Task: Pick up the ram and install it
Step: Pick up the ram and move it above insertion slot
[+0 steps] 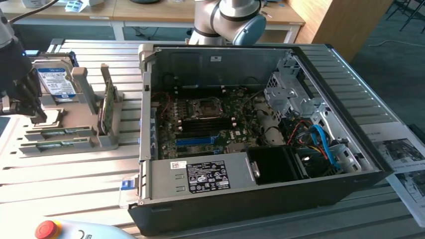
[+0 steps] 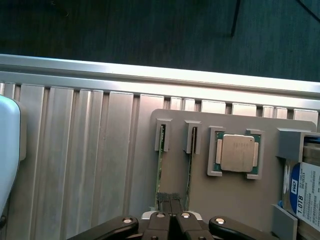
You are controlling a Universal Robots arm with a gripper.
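Observation:
Two ram sticks stand on edge in a grey holder [image 2: 235,195]: one ram stick [image 2: 160,160] and a second ram stick [image 2: 190,160] beside it. My gripper [image 2: 171,202] hangs just above that holder, shut, and its ribbed pads [image 2: 165,200] meet over the gap between the two sticks with nothing visibly held. In the exterior view the black gripper [image 1: 37,117] is at the far left over the holder, above the green ram sticks [image 1: 65,131]. The open computer case [image 1: 219,199] lies in the middle, with its motherboard [image 1: 199,127] exposed.
A silver CPU [image 2: 237,152] and a blue-labelled hard drive [image 2: 306,192] share the holder; a taller green card [image 1: 106,107] stands upright in it. A white device [image 2: 7,150] with a red button [image 1: 45,229] lies near the slatted metal table's edge. Papers [image 1: 405,154] lie at the exterior view's right.

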